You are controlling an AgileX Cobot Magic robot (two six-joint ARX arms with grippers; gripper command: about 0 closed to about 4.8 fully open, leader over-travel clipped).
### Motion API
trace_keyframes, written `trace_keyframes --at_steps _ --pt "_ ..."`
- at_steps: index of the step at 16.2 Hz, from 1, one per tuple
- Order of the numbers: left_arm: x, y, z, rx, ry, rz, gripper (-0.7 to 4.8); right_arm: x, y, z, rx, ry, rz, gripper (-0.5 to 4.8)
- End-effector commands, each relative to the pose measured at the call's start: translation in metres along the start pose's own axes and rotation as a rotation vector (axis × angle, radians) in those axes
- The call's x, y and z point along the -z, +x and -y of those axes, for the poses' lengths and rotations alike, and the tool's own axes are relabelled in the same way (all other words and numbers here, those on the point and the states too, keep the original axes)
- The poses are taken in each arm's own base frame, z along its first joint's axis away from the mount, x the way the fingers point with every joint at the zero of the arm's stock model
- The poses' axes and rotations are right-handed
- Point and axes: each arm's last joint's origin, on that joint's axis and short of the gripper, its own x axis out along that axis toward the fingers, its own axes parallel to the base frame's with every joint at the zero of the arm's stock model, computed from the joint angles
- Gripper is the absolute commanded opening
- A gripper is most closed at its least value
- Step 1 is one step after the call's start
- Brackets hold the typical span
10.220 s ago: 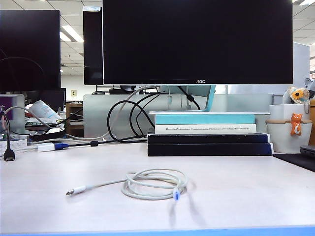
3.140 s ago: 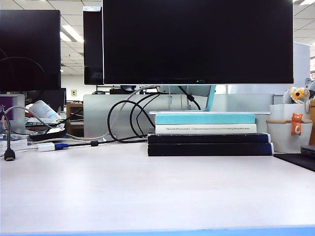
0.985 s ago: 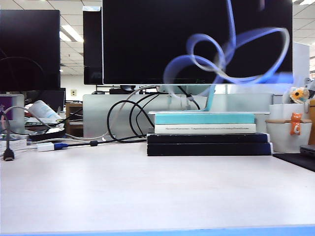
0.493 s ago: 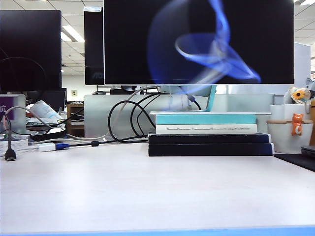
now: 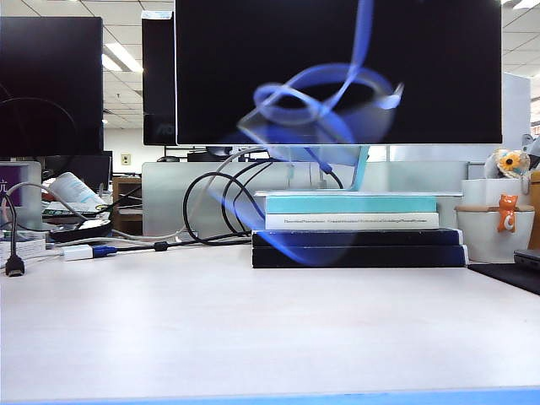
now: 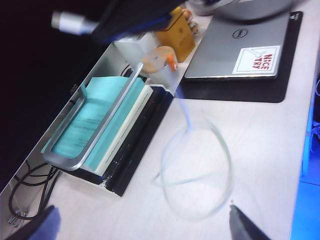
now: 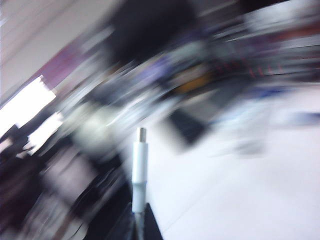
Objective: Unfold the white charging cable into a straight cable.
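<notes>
Long thin white charging cable (image 5: pixel 325 97) hanging in blurred loops above the pale tabletop (image 5: pixel 270 329), before the black monitor screen (image 5: pixel 337 51). Right hand (image 7: pixel 139 224) pinching the cable's small white plug (image 7: pixel 139 162). Left hand (image 6: pixel 142 225) spread wide over the loops.

Large black monitor (image 5: pixel 337 72) stood at the rear of the pale worktop (image 5: pixel 253 337), stacked books (image 5: pixel 359 229) lay beneath it, black cables (image 5: pixel 221 207) looped alongside, white adapter block (image 5: pixel 78 252) lay far left, closed laptop (image 6: pixel 242 45) rested on a dark mat (image 6: pixel 235 92).
</notes>
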Motion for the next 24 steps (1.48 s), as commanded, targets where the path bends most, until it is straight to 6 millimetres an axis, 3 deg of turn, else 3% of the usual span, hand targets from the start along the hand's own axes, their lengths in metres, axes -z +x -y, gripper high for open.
trace_keyframes --at_steps 1,5,7,10,11,12,14,15,16,19,20,21,24 --pt "0.0 -0.001 0.0 -0.009 -0.004 -0.004 4.79 0.006 0.009 -0.021 -0.314 -0.096 -0.205 -0.05" --pt "0.0 0.001 -0.001 -0.023 -0.004 -0.01 4.79 -0.005 0.001 -0.003 0.068 -0.02 0.106 -0.05" --pt "0.001 0.001 0.0 -0.018 -0.013 -0.019 4.79 -0.004 0.009 -0.025 -0.279 -0.045 -0.136 -0.05" --pt "0.0 0.003 0.0 -0.015 -0.001 -0.017 4.79 -0.019 0.011 -0.048 -0.361 -0.19 -0.072 -0.05" --pt "-0.009 0.054 0.009 0.138 -0.168 0.043 4.79 -0.07 0.004 -0.091 -0.277 -0.216 0.105 -0.05" --pt "-0.019 0.076 0.011 0.154 -0.195 0.147 4.79 -0.078 -0.001 -0.107 -0.313 -0.24 0.087 -0.05" --pt "-0.037 0.071 0.002 0.119 -0.253 0.346 4.79 -0.076 0.0 -0.106 -0.305 -0.205 0.061 -0.05" --pt "-0.035 0.09 0.007 0.159 -0.28 0.331 4.79 -0.078 -0.003 -0.112 -0.325 -0.196 0.086 -0.05" --pt "-0.042 0.106 0.009 0.19 -0.274 0.438 4.79 -0.081 -0.007 -0.121 -0.371 -0.211 0.116 -0.05" --pt "-0.054 0.09 0.001 0.182 -0.279 0.585 4.79 -0.078 -0.006 -0.12 -0.399 -0.216 0.022 -0.05" --pt "-0.062 0.088 -0.002 0.17 -0.279 0.704 3.54 -0.078 -0.007 -0.12 -0.399 -0.196 0.021 -0.05" --pt "-0.063 0.09 -0.002 0.179 -0.274 0.724 3.11 -0.078 -0.006 -0.121 -0.399 -0.196 0.021 -0.05" --pt "-0.062 0.119 0.007 0.284 -0.302 0.79 2.68 -0.078 -0.006 -0.121 -0.399 -0.166 0.021 -0.05"
